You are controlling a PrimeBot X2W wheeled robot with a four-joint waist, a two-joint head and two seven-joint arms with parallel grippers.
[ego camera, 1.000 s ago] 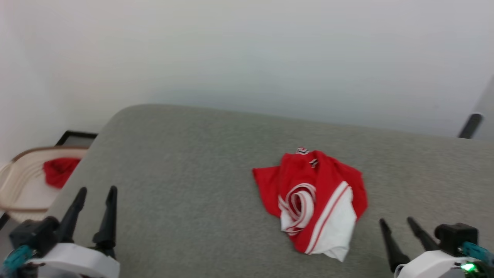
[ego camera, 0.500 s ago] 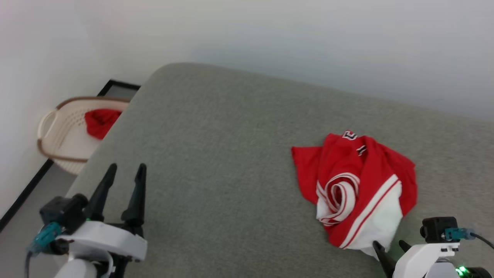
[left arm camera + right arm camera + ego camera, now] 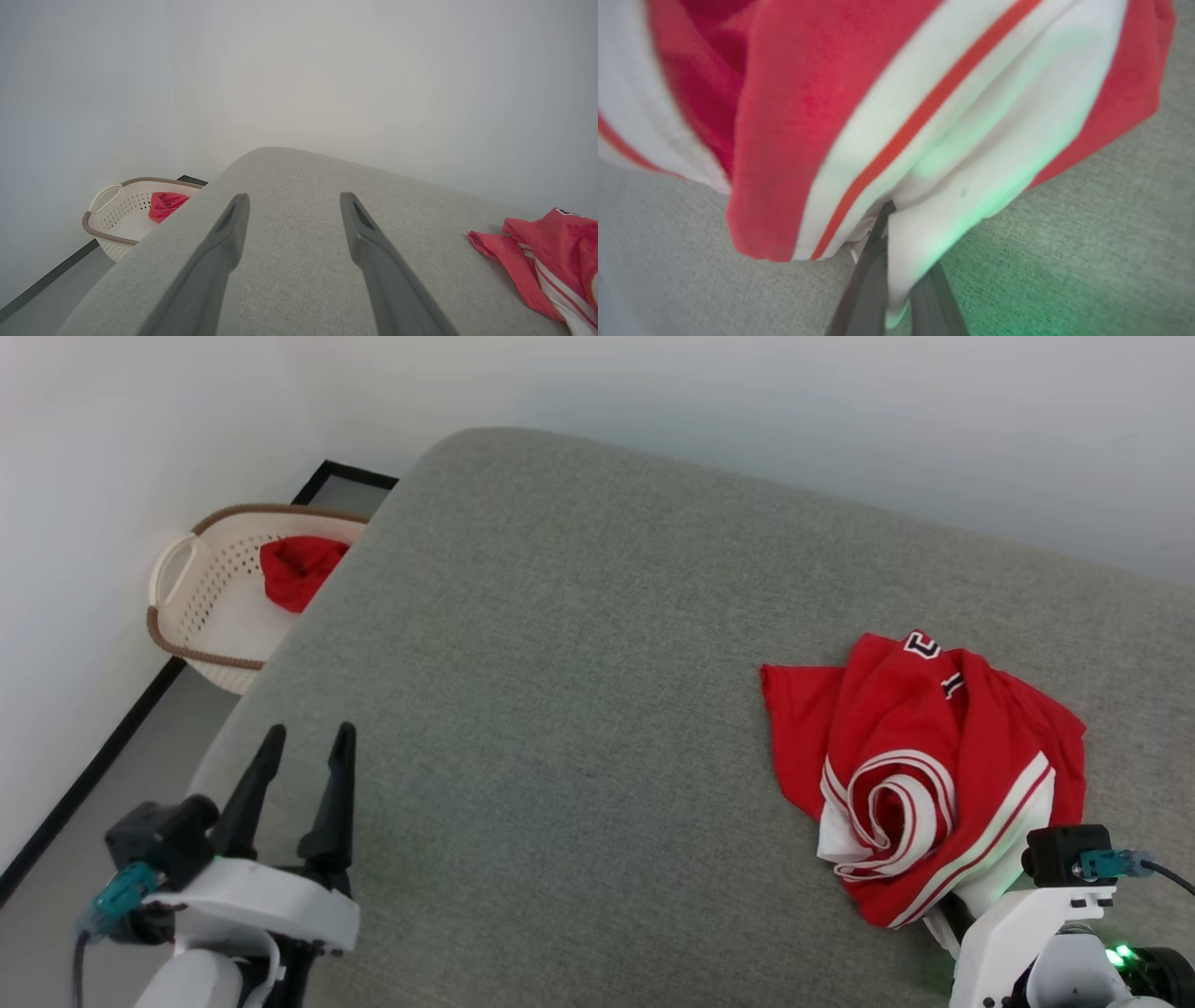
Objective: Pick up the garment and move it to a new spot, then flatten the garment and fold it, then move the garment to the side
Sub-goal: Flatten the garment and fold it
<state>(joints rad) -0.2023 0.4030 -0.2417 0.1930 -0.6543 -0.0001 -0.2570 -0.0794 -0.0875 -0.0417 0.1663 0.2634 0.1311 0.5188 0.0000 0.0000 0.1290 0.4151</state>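
The garment lies crumpled on the grey padded surface, right of centre: red with a white sleeve, striped trim and a bit of lettering at its far edge. My right gripper is at the garment's near edge. In the right wrist view the right gripper is shut on a fold of the white sleeve of the garment, its fingertips buried in cloth. My left gripper stands open over the surface's near left corner, holding nothing. The left wrist view shows that gripper open and the garment far right.
A cream perforated basket sits on the floor past the surface's left edge, with a small plain red cloth inside. A pale wall runs behind. The surface's rounded far-left corner drops to a dark-edged floor. The basket also shows in the left wrist view.
The head camera has swung, shifting the whole picture. My right gripper has moved forward to the garment's near edge and shut on the white sleeve. The left gripper stays open.
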